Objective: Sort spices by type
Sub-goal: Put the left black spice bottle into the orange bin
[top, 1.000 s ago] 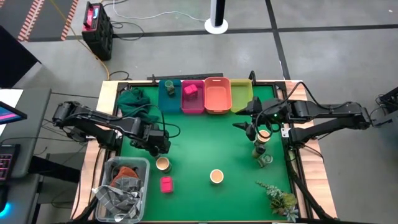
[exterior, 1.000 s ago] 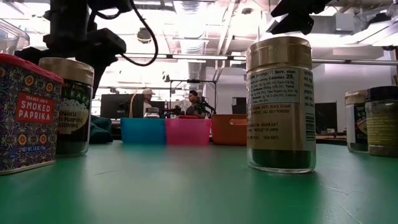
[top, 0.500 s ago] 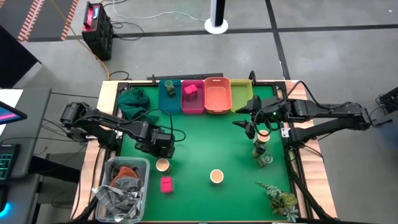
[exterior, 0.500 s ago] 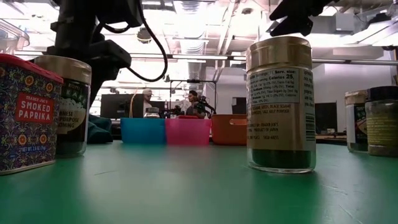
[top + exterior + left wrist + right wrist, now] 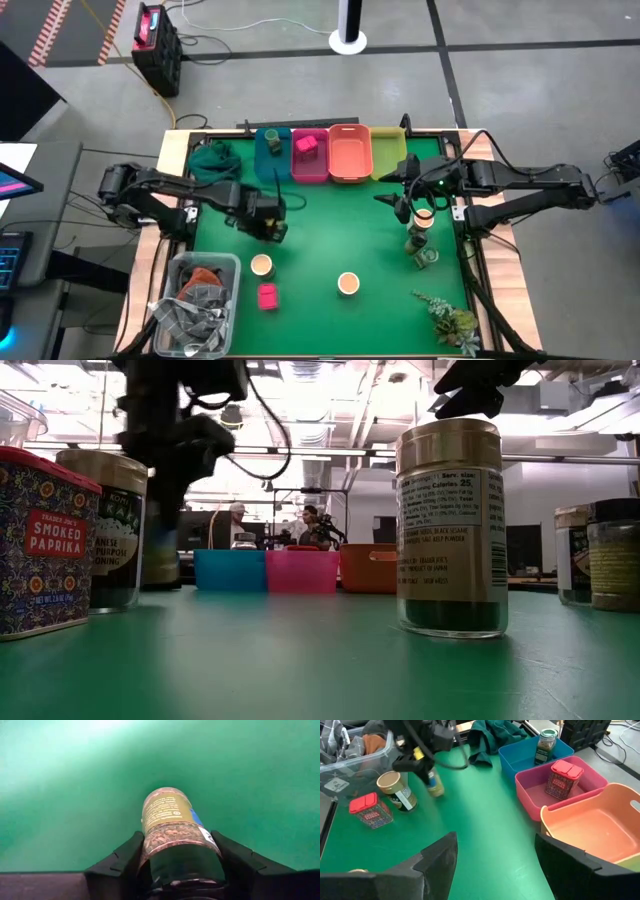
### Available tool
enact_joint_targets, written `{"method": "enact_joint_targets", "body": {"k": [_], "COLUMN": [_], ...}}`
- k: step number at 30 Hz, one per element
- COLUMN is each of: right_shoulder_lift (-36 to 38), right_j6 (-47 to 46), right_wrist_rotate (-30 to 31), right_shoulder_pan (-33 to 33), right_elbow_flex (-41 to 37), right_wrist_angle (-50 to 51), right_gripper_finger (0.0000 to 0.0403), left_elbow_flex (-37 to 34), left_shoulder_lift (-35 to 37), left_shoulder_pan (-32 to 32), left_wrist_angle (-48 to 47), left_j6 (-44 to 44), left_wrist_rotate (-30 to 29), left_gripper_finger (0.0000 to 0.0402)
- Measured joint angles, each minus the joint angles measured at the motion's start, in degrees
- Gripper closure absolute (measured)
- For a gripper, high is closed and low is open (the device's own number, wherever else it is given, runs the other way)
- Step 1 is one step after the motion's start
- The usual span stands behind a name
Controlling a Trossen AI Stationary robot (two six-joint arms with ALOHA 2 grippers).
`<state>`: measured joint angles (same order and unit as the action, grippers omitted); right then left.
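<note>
My left gripper hangs over the table's left middle, shut on a glass jar with a dark lid; the low view shows this jar too. Two tan-lidded jars and a pink box stand on their bases on the green mat nearer the front. My right gripper hovers open, with nothing between its fingers, near three jars at the right. The blue bin holds a jar, the pink bin a pink box. My left gripper pinches the jar's upper end at the dark lid between its two fingers, one on each side. The fingers come from above, pointing down. The jar hangs below them, slightly tilted, its bottom low over the mat.
Orange and yellow-green bins stand in the far row beside the other two. There is a green cloth at the far left, a clear tub of rags at the near left and a plant sprig at the near right. The mat's middle is bare.
My left gripper has moved from beside the near tan-lidded jar toward the table's far edge and a little to the right, rolling slightly. It carries the dark-lidded jar, which now shows beyond that tan-lidded jar in the low view.
</note>
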<state>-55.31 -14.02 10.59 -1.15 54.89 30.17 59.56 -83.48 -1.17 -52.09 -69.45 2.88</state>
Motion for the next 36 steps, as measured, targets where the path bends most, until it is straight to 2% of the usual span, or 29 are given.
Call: {"method": "enact_joint_targets", "body": {"k": [5,9,17,24,31,36], "right_shoulder_lift": [0.00,-0.19,-0.23,-0.17,-0.16,-0.17], "right_j6": [-1.28,-3.40,-4.18,-6.56,-8.51,-10.62], "right_wrist_rotate": [0.00,-0.02,-0.02,-0.02,-0.02,-0.02], "right_shoulder_pan": [0.00,0.00,-0.57,-2.50,-2.83,-3.69], "right_elbow_flex": [0.00,0.00,-0.01,-0.01,-0.02,0.00], "right_wrist_angle": [0.40,1.27,2.52,2.94,6.50,7.54], "right_gripper_finger": [0.0112,0.0112,0.0112,0.0112,0.0112,0.0112], "left_elbow_flex": [4.65,8.30,16.33,28.48,43.65,51.66], "left_shoulder_lift": [0.00,-0.08,-0.87,-9.72,-21.49,-29.00], "left_shoulder_pan": [8.79,15.98,25.16,28.34,28.61,28.64], "left_wrist_angle": [0.16,0.48,0.42,-3.21,-5.30,-4.47], "left_j6": [10.38,17.91,25.90,33.35,40.11,43.77], "left_wrist_rotate": [-0.56,1.85,3.14,4.65,4.91,5.88], "left_gripper_finger": [0.0214,0.0214,0.0214,0.0214,0.0214,0.0214]}}
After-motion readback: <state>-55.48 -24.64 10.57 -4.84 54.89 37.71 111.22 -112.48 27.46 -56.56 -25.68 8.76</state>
